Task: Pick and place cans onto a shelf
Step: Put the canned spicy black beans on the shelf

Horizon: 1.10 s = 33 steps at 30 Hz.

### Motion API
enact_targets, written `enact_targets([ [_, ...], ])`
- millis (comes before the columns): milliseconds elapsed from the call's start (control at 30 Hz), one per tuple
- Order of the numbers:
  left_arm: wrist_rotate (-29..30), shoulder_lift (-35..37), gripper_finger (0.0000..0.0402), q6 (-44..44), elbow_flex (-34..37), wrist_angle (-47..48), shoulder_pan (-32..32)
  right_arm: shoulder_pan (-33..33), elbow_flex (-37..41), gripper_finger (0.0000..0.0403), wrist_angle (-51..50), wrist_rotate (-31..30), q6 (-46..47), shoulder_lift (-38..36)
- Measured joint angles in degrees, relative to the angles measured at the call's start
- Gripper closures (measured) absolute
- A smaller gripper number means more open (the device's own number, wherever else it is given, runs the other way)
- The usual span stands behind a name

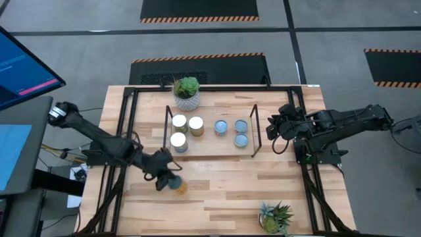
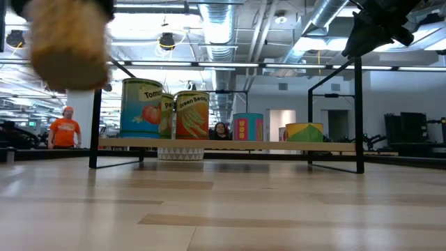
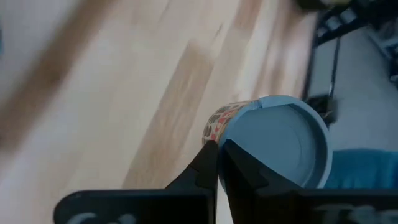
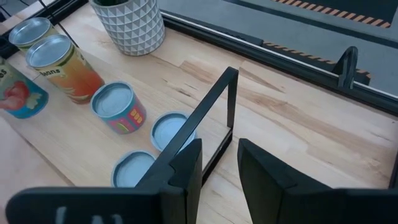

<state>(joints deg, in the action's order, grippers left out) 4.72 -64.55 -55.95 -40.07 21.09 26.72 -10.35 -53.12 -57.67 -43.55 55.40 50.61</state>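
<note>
My left gripper [image 1: 166, 179] is shut on a can [image 1: 177, 187] with a blue-grey top [image 3: 287, 148] and an orange-red label, over the table's near left part. In the low view the can [image 2: 70, 45] shows as a blur high above the tabletop. The shelf [image 1: 210, 150], a light-wood board with black wire ends, stands mid-table and bears several cans [image 1: 196, 125] upright on their bases. My right gripper [image 1: 271, 128] is open and empty, above and just right of the shelf's right wire frame [image 4: 217, 99]. My left gripper meets the can at the edge of its blue-grey top, on the labelled side [image 3: 219, 132]. Its two fingers [image 3: 200, 173] stand close together there and hide the place of contact. The can is lifted clear of the table, its top turned toward the wrist camera.
A white patterned pot with a succulent [image 1: 187, 93] stands behind the shelf's left end. A spiky potted plant [image 1: 276, 217] stands near the front right edge. Black rails [image 1: 128, 125] run along the tabletop's sides. Bare wood lies in front of the shelf [image 1: 237, 184].
</note>
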Motion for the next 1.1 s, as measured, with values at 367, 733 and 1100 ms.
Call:
enact_targets([
  [367,1.82,-3.14,0.0401,22.05,-17.89,2.78,-12.75,0.0,-0.04,0.0276,-0.04,0.37,0.11,-0.02],
  [733,-2.64,-23.55,0.0401,44.09,-36.24,13.92,-22.99,0.0,-0.04,0.0276,-0.81,1.61,-0.35,0.0],
  [1100,-4.09,-41.95,0.0401,60.46,-53.02,24.69,-26.84,-0.02,-0.04,0.0276,-2.26,1.6,-0.39,0.0],
])
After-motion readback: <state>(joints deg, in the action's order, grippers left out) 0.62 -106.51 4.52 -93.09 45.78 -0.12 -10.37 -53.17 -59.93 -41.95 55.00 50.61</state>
